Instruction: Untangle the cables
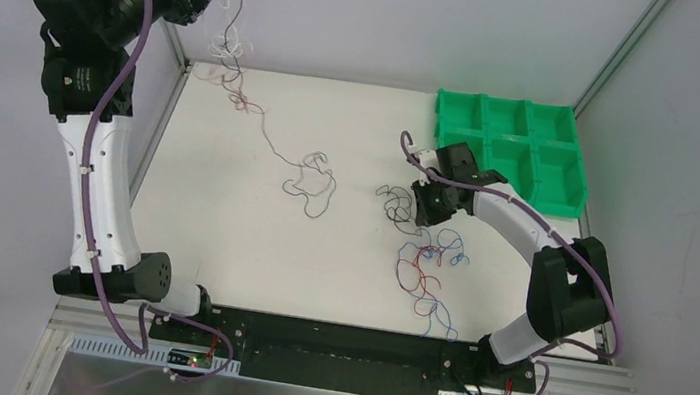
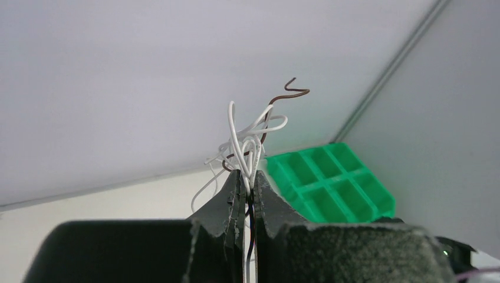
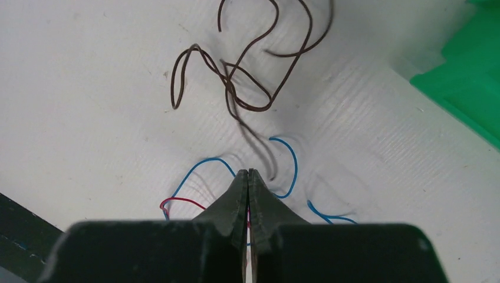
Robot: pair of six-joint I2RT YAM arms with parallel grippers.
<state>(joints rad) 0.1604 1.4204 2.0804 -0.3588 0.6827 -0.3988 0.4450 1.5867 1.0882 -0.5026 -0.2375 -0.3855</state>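
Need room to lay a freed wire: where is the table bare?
Bare: near-left of the white table, between the left arm and the thin grey curled wire; also far middle, between that wire and the green compartment tray. Crowded: red, blue and black wires around the right gripper.

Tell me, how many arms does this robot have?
2. The left arm reaches high at the far-left corner, its gripper shut on cables. The right arm bends low over the table beside the green tray. None seem hidden.
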